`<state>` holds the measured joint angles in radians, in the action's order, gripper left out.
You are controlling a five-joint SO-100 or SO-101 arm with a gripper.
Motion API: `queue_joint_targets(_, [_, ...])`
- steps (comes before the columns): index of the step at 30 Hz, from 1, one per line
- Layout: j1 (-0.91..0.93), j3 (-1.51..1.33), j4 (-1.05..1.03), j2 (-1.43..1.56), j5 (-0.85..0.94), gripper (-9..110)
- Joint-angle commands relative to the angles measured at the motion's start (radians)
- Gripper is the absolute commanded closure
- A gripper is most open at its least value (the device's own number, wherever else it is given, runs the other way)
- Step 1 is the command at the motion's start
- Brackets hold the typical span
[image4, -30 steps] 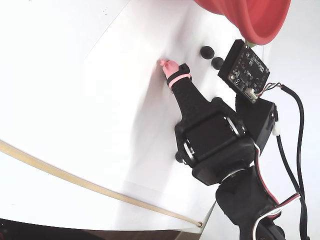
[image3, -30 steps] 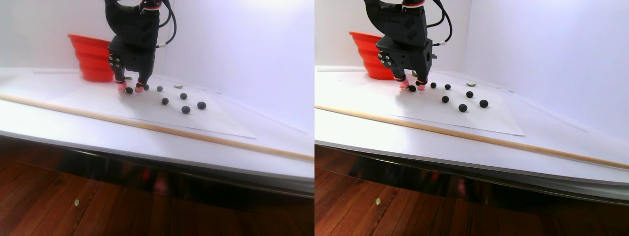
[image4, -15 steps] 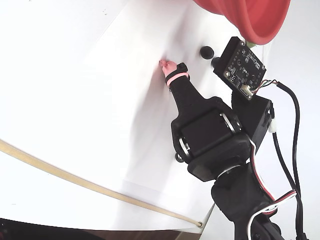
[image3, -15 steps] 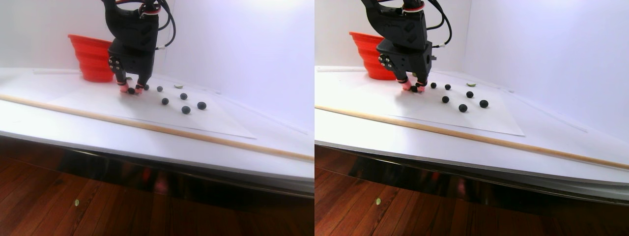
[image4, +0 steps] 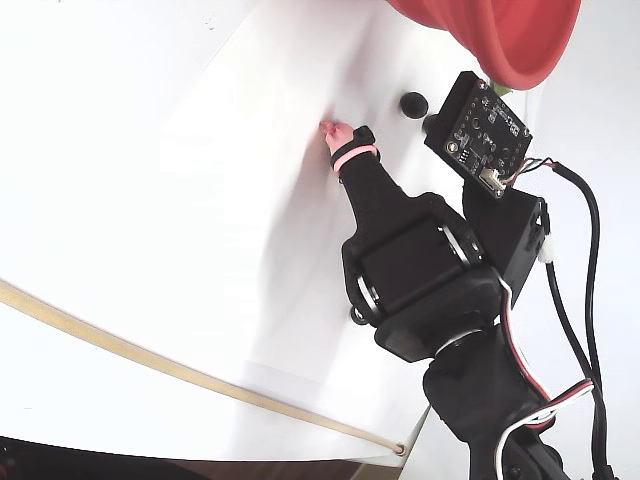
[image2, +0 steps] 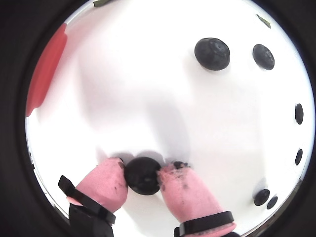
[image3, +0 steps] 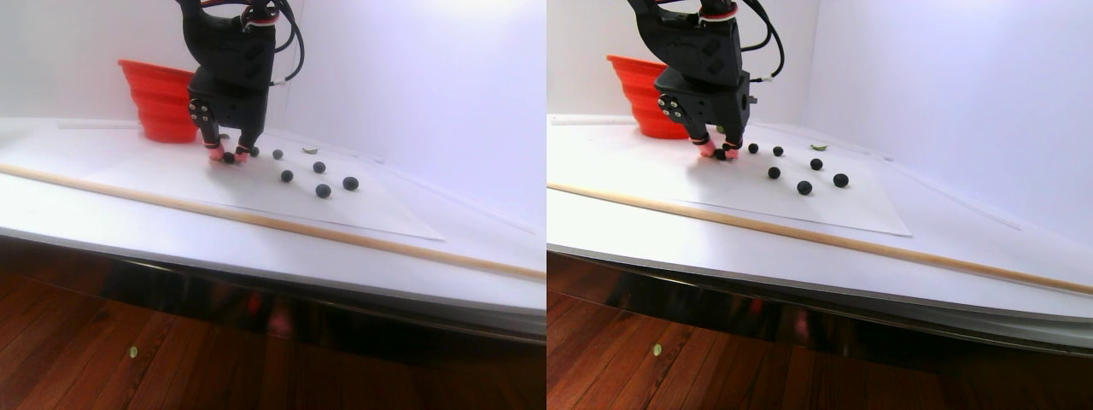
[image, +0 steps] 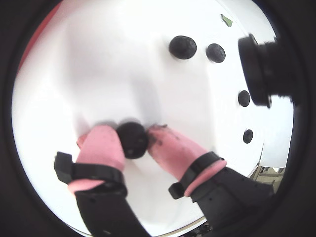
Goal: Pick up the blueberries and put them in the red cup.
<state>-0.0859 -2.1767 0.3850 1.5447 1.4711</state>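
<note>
Down at the white desk (image3: 128,201) so a berry can be lifted toward the red cup (image3: 160,107) just behind it, the gripper (image2: 143,178) is pinching one of the blueberries (image2: 142,175) narrowly between its pink fingertips (image2: 106,180), the others lying loose nearby.

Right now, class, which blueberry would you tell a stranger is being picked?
Start at the red cup on the white paper. Beside it the gripper reaches down. The blueberry sits pinched between its pink fingertips; all the others lie loose.
</note>
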Motion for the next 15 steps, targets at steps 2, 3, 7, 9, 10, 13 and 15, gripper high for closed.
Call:
queue_joint_targets(2, [0.026, 0.009, -0.009, 0.081, 0.008, 90])
queue_joint_targets(3, [0.028, 0.009, -0.015, 0.086, 0.008, 90])
queue_joint_targets(7, [0.031, -0.002, -0.04, 0.115, 0.009, 90])
queue_joint_targets(9, [0.031, -0.011, -0.051, 0.135, 0.009, 90])
queue_joint_targets(10, [0.031, -0.014, -0.055, 0.141, 0.009, 90])
queue_joint_targets(13, [0.032, -0.025, -0.069, 0.164, 0.012, 91])
queue_joint_targets(15, [0.034, -0.029, -0.083, 0.175, 0.014, 91])
